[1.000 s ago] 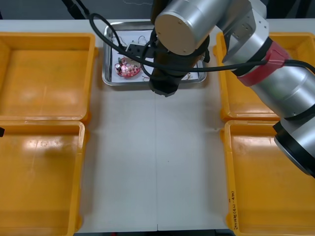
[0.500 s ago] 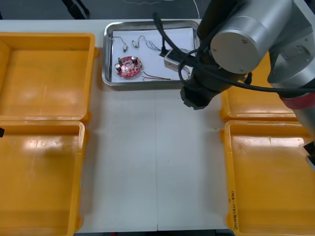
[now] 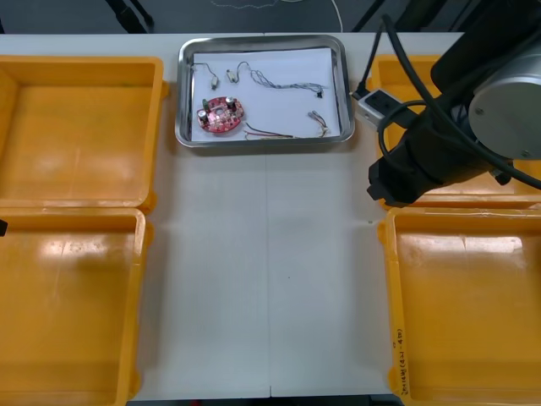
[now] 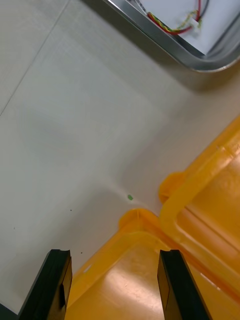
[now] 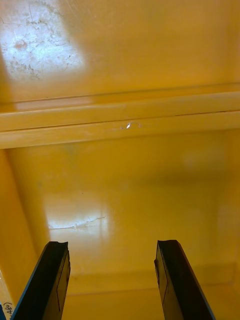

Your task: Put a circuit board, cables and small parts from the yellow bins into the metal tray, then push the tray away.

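Four yellow bins (image 3: 80,61) flank the metal tray (image 3: 179,95), set far and central. Right gripper (image 4: 114,252) hangs wide open, empty, above the near right bin's corner. Left gripper (image 5: 112,243) gapes, empty, over a left bin. Circuit board (image 3: 220,115), cables (image 3: 283,83) and small metal parts (image 3: 215,82) lie in the tray.
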Robot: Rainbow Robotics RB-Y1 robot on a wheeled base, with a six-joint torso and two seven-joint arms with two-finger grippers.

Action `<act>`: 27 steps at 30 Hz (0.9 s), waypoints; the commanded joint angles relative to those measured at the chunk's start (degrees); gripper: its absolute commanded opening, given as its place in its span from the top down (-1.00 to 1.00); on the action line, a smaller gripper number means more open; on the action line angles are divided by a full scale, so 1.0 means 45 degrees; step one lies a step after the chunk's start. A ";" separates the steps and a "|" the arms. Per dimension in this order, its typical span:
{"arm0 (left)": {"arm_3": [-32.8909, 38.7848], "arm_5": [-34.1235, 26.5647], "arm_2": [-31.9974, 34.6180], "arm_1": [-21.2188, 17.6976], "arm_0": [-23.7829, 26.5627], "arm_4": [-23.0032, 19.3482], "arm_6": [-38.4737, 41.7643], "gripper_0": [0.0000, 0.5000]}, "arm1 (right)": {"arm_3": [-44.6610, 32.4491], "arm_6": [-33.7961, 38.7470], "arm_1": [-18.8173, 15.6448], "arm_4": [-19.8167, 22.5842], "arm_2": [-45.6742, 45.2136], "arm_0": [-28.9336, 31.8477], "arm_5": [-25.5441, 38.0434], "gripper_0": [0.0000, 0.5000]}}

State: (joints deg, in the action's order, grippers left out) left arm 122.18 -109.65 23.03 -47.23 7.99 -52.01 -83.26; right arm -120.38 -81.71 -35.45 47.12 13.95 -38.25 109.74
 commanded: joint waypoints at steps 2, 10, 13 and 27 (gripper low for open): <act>0.0368 -0.0079 0.0390 -0.0578 -0.0233 0.0054 0.1120 -1.00 | -0.1511 0.1342 -0.1049 0.0016 -0.0814 0.1411 0.0057 -1.00; 0.0368 -0.0079 0.0390 -0.0578 -0.0233 0.0054 0.1120 -1.00 | -0.2195 0.3178 -0.1615 -0.0042 -0.1400 0.2973 0.0057 -1.00; 0.0368 -0.0079 0.0390 -0.0578 -0.0233 0.0054 0.1120 -1.00 | -0.2331 0.3432 -0.1635 -0.0199 -0.1654 0.3462 0.0057 -1.00; 0.0368 -0.0079 0.0390 -0.0578 -0.0233 0.0054 0.1120 -1.00 | -0.2351 0.4018 -0.1615 -0.0960 -0.2826 0.5376 0.0057 -1.00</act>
State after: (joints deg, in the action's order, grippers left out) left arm 122.19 -109.65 23.03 -47.24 7.98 -52.01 -83.26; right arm -129.04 -67.52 -40.83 44.55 3.19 -15.99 109.76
